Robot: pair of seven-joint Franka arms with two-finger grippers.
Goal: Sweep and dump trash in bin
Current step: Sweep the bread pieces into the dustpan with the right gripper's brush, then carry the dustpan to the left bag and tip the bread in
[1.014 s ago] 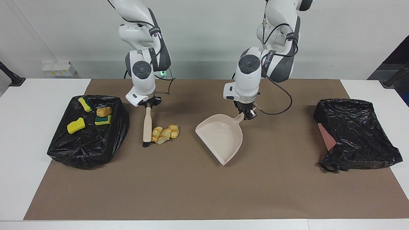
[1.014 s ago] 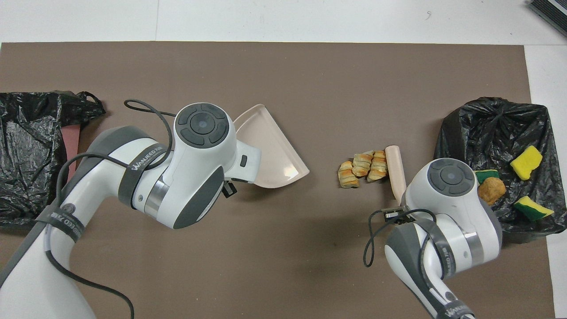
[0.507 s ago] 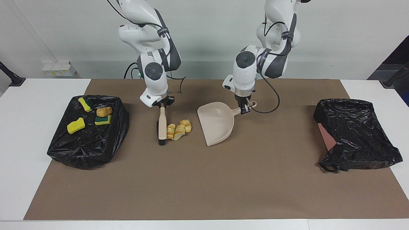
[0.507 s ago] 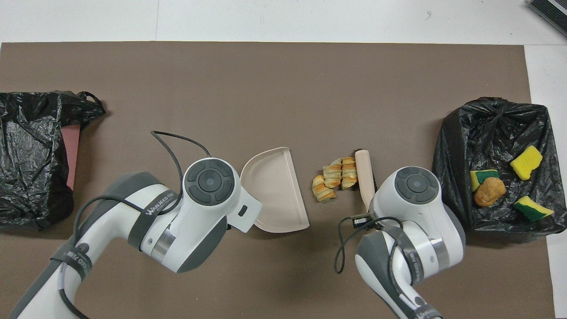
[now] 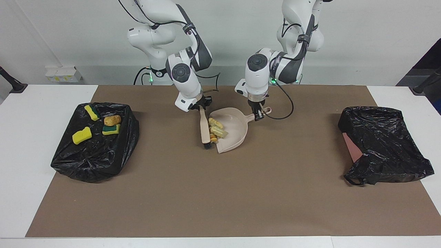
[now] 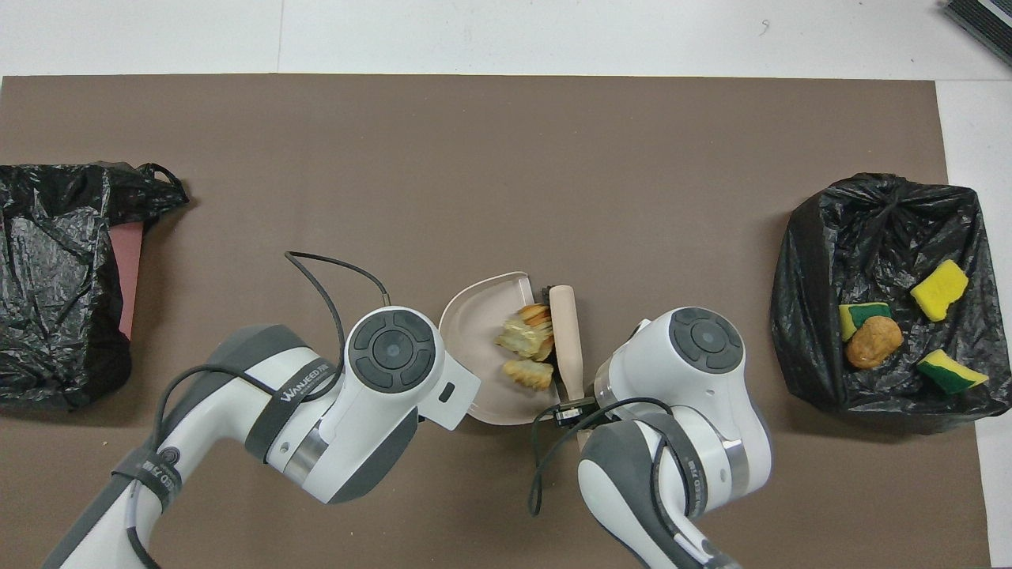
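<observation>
Golden-brown bread pieces (image 5: 216, 129) (image 6: 525, 341), part of the trash, lie inside the beige dustpan (image 5: 235, 135) (image 6: 478, 352) at mid-table. My left gripper (image 5: 258, 115) is shut on the dustpan's handle. My right gripper (image 5: 202, 107) is shut on the beige brush (image 5: 205, 128) (image 6: 566, 332), whose bristles rest at the pan's open lip beside the bread. At the right arm's end a black-bagged bin (image 5: 100, 155) (image 6: 822, 237) carries yellow sponge chunks (image 5: 82, 135) (image 6: 939, 290) and a brown lump (image 5: 112, 120) (image 6: 873, 342). In the overhead view the wrists hide both grippers.
A second black bag (image 5: 384, 144) (image 6: 51, 276) covers a reddish box at the left arm's end. A brown mat (image 5: 220, 199) covers the table's middle. A cable (image 5: 286, 113) loops from the left wrist beside the pan's handle.
The right gripper has swept the brush toward the left arm's end, pushing the bread into the dustpan. The left gripper has brought the dustpan toward the brush and nearer to the robots.
</observation>
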